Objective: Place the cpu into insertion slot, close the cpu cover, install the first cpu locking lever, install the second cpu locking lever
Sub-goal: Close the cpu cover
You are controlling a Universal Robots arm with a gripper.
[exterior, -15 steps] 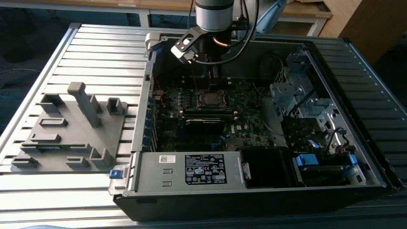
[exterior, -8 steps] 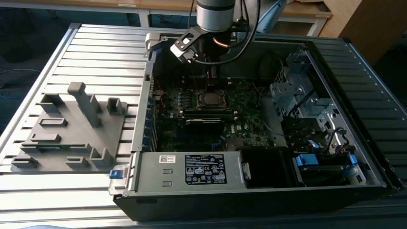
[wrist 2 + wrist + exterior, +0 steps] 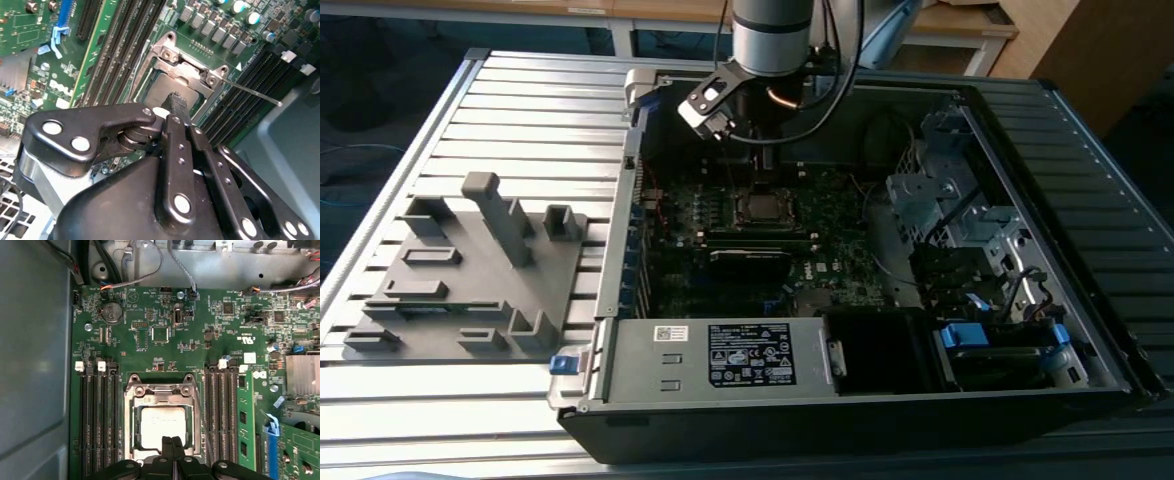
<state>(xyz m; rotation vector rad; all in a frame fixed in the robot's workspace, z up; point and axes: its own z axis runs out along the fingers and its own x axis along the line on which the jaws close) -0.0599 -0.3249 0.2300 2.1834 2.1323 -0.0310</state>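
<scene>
Print shows as a black label with white lettering point(image 3: 750, 353) on the grey sheet-metal power supply box point(image 3: 654, 370) in the exterior view. It also runs as fine white lettering across the green motherboard point(image 3: 150, 315) in the first wrist view, and all of it is too small to tell.

The gripper point(image 3: 172, 442) is black metal with bolted linkage bars. Its two fingers are pressed together with nothing between them. The tips stand over one edge of the cpu point(image 3: 160, 422) and seem to rest on its top, though contact is uncertain.

The cpu, a flat square with a dull silver top, sits in the insertion slot point(image 3: 137, 430). The cpu cover point(image 3: 160, 390), a thin silvery plate, lies flat around it as a frame.

In the second wrist view a thin wire locking lever point(image 3: 250, 92) juts out from the socket's corner. Long black memory slots point(image 3: 97, 420) flank the socket on both sides. A round coin battery point(image 3: 111, 312) and a finned heatsink point(image 3: 302, 372) sit elsewhere on the board.

The open computer case point(image 3: 854, 425) lies on a ribbed aluminium table point(image 3: 520, 110). A moulded grey fixture point(image 3: 467, 270) sits beside the case on the exterior view's left.
</scene>
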